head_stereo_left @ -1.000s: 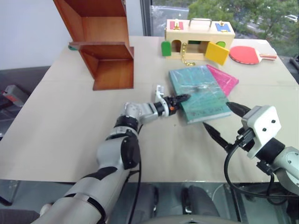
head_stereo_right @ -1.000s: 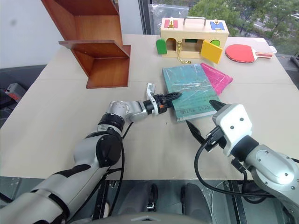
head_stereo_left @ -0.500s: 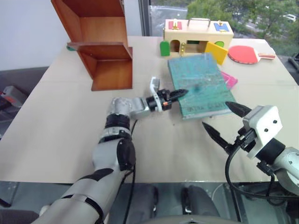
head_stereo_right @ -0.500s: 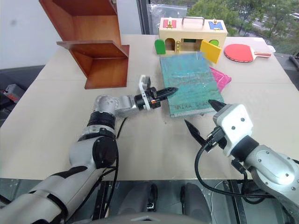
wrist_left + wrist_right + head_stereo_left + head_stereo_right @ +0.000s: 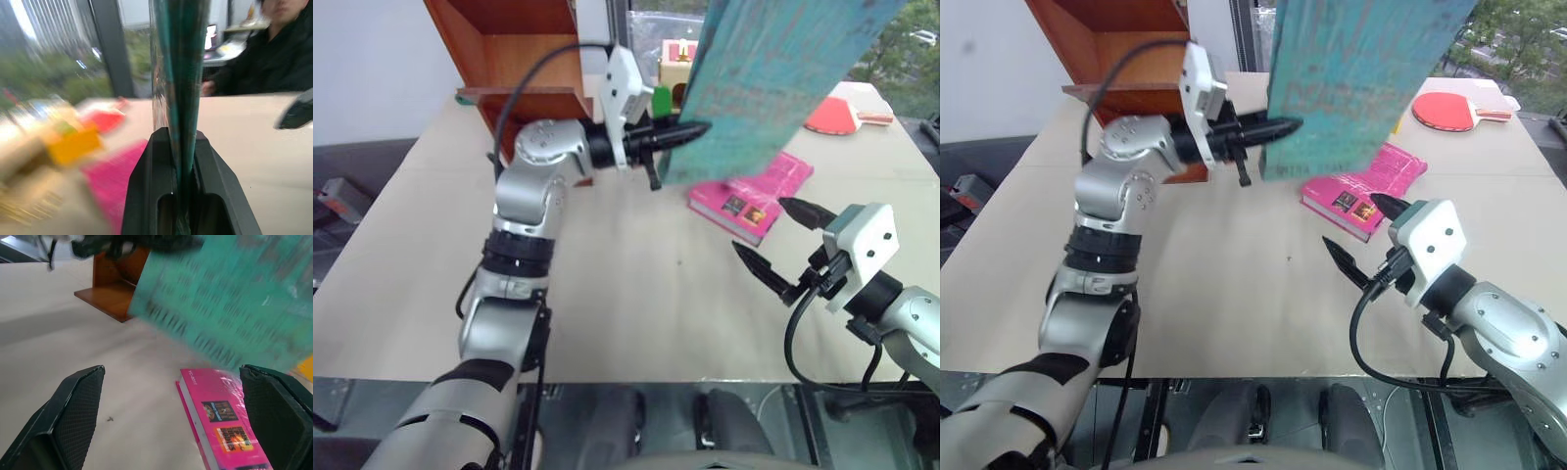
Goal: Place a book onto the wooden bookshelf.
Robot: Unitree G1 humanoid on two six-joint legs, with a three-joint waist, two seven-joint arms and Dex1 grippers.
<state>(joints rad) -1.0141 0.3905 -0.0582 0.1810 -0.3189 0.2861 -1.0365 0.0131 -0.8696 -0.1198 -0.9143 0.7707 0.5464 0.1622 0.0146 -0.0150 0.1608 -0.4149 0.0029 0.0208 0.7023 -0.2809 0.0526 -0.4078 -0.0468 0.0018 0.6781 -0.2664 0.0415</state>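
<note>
The large teal-green book (image 5: 773, 78) hangs upright in the air above the table, tilted, with my left gripper (image 5: 690, 132) shut on its lower left edge. In the left wrist view the book's edge (image 5: 178, 88) runs up between the two black fingers (image 5: 151, 186). The reddish-brown wooden bookshelf (image 5: 524, 88) lies at the table's far left, just behind my left arm. My right gripper (image 5: 783, 240) stands open low at the right, empty, its fingers (image 5: 73, 406) spread wide, close to the pink book.
A thin pink book (image 5: 749, 196) lies flat on the table under the lifted book. Behind it stand a pale wooden box with coloured doors (image 5: 680, 59) and a red paddle (image 5: 837, 116). A person in dark clothes (image 5: 264, 54) sits beyond the table.
My left gripper has lifted the teal book off the pink book and the table, swinging it up to stand nearly upright. The pink book lies uncovered. My right gripper has stayed put, open.
</note>
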